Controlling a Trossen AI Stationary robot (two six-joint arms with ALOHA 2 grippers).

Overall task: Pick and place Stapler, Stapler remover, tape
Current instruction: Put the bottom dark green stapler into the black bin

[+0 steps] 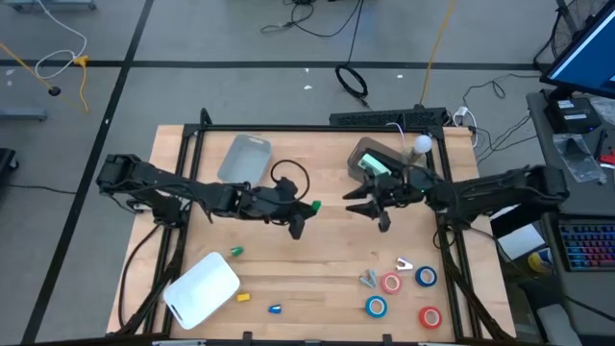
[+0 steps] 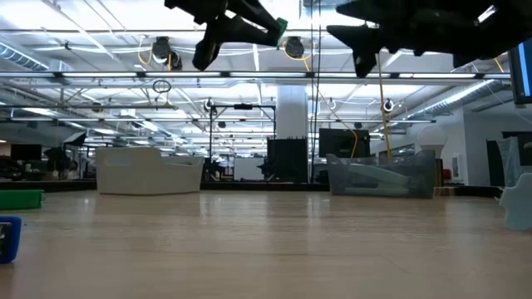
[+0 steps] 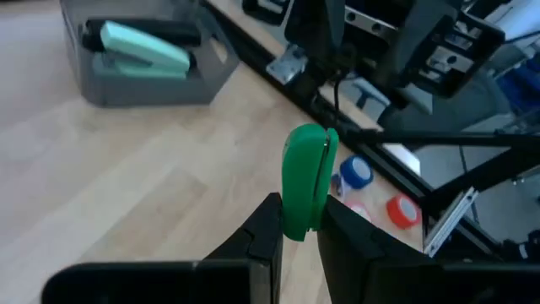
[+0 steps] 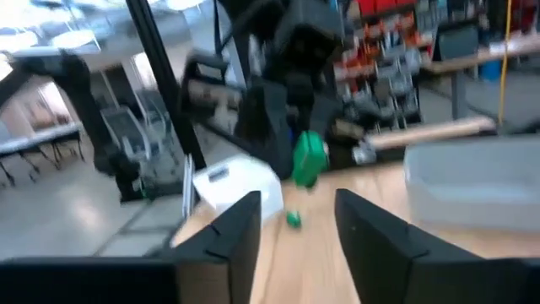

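Taking the clear bin at the table's back right as landmark, and starting from the front edge: four tape rolls lie well in front of the bin near the front right corner, two blue and two red, with small metal claw-like pieces just behind them. A white bin sits at the front left, far from the clear bin, with a small blue piece, a yellow piece and a green piece close by it. Mid-table, left of the clear bin, the left gripper is raised above the wood and clamped on a green stapler, which stands up between its fingers. The right gripper hovers just in front of the clear bin, fingers parted and empty. Inside the clear bin lies a pale green stapler. A grey bin stands upright at the back, left of the clear bin
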